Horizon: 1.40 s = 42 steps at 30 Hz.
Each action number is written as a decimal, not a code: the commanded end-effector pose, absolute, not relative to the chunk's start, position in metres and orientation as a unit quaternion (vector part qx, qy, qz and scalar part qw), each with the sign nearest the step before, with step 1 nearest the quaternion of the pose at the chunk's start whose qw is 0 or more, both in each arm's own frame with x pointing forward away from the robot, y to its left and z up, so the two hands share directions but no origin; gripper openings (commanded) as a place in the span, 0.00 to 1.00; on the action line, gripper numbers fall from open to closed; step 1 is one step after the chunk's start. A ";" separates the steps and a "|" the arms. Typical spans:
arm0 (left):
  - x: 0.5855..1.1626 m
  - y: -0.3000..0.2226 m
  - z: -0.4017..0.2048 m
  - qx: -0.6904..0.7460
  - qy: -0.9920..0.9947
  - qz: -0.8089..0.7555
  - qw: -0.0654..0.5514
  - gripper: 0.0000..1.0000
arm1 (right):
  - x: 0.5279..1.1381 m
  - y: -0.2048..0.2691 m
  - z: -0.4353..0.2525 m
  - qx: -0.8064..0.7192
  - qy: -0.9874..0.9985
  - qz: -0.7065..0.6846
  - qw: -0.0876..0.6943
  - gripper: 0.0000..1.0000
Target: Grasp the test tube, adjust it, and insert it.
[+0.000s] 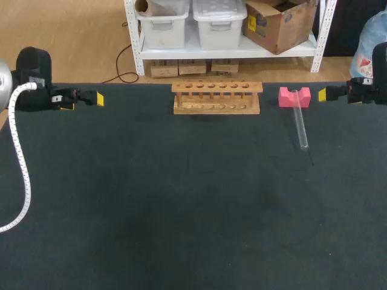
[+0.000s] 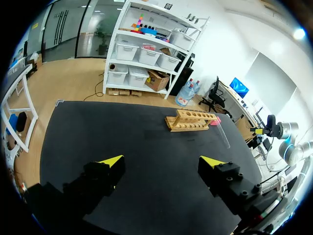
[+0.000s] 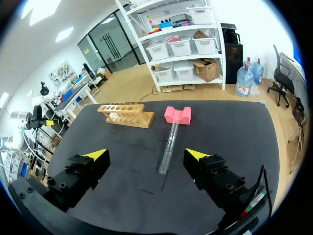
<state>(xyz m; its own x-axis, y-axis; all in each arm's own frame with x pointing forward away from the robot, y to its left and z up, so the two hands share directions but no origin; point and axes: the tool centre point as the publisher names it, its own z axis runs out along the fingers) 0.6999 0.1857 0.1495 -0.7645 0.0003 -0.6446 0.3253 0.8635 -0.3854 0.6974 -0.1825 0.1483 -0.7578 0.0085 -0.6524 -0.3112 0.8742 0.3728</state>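
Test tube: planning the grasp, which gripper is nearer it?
Right. The right gripper is close beside the tube's far end; the left gripper is far off, past the rack.

dark table top [image 1: 181,211], pink notched block [image 1: 286,97] near its far edge

Head view: right arm [image 1: 366,90] and left arm [image 1: 33,72] both run off the side edges just behind the wrist, and the desk [image 1: 181,211] is cut on three sides. The test tube [image 1: 300,124] has its far end in the pink block [image 1: 294,96] notch, and that end is visible. In the left wrist view the pink block sits mostly behind the rack [image 2: 190,120], and the test tube is a faint line, ends unreadable.
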 end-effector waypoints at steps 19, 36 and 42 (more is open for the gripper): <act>0.701 0.184 0.154 0.112 0.902 -0.235 0.346 1.00 | 0.697 -0.183 0.148 -0.083 0.907 0.235 0.338 1.00; 0.702 0.201 0.172 0.415 0.733 -0.279 0.461 1.00 | 0.697 -0.183 0.148 -0.083 0.907 0.235 0.338 1.00; 0.714 0.201 0.168 0.457 0.679 -0.293 0.493 1.00 | 0.697 -0.183 0.148 -0.083 0.907 0.235 0.338 1.00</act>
